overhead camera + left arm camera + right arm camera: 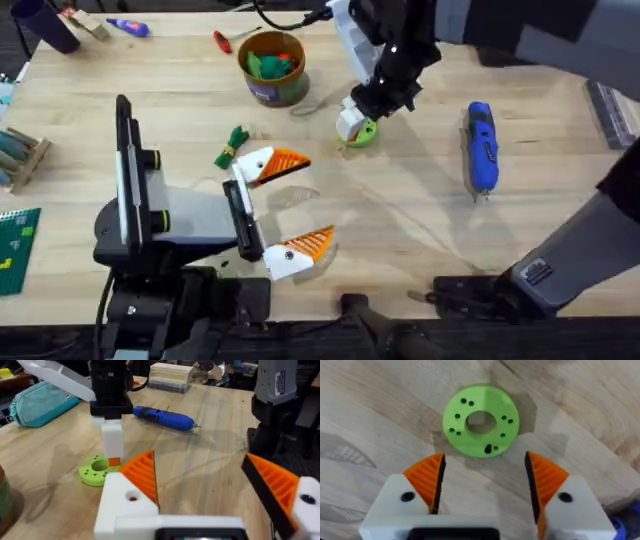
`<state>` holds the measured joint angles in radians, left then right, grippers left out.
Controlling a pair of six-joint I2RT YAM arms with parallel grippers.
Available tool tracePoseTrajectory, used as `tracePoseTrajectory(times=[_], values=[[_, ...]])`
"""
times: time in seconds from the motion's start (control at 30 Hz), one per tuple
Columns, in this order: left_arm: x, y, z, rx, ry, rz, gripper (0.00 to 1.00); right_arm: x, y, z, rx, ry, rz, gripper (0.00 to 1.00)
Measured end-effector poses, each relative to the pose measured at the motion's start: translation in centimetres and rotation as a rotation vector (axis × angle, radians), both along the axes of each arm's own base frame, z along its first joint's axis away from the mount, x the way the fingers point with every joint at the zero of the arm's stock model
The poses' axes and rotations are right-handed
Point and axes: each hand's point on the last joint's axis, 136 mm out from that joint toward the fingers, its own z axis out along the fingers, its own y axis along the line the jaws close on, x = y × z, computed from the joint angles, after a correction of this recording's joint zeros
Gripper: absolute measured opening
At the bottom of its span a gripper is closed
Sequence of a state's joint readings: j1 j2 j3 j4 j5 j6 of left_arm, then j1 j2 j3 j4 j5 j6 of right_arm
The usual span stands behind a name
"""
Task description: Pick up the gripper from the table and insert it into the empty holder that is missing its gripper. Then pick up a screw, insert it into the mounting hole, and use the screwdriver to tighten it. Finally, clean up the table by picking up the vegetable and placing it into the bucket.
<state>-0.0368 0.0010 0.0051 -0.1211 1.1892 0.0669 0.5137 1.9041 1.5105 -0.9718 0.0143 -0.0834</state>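
Right gripper spread wide, hanging right over the green disc, pads either side, not touching it; the disc lies flat with one dark screw in a rim hole. Left gripper open wide too, held well above the table. Screwdriver lies on the table well right of the disc. Vegetable lies on the table left of the disc, below the bucket.

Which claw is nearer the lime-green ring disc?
Right. The right claw hovers open just above the lime-green ring disc. The left claw is farther back toward its base, near the leafy vegetable.
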Motion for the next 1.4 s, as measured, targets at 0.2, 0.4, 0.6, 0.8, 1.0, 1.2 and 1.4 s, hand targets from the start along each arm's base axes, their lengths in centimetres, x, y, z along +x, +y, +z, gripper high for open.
tracePoseTrajectory(times=[0.2,0.4,0.6,0.8,1.0,1.2,1.4], values=[[0.0,0.0,0.0,0.0,0.0,0.0,0.982,0.1,-0.1,-0.1,-0.009,-0.001,-0.001,0.754],[0.0,0.0,0.0,0.0,0.0,0.0,0.982,0.2,-0.1,-1.3,-0.024,0.018,-0.001,0.707],[0.0,0.0,0.0,0.0,0.0,0.0,0.982,0.2,-0.2,-2.5,-0.039,0.038,0.0,0.624],[0.0,0.0,0.0,0.0,0.0,0.0,0.982,0.5,0.0,-2.5,-0.033,0.028,0.002,0.593],[0.0,0.0,0.0,0.0,0.0,0.0,0.982,0.5,0.0,-2.5,-0.033,0.028,0.002,0.579],[0.0,0.0,0.0,0.0,0.0,0.0,0.982,0.8,0.2,-2.1,-0.027,0.016,0.002,0.579],[0.0,0.0,0.0,0.0,0.0,0.0,0.982,0.9,0.2,-2.1,-0.025,0.013,0.002,0.562]])
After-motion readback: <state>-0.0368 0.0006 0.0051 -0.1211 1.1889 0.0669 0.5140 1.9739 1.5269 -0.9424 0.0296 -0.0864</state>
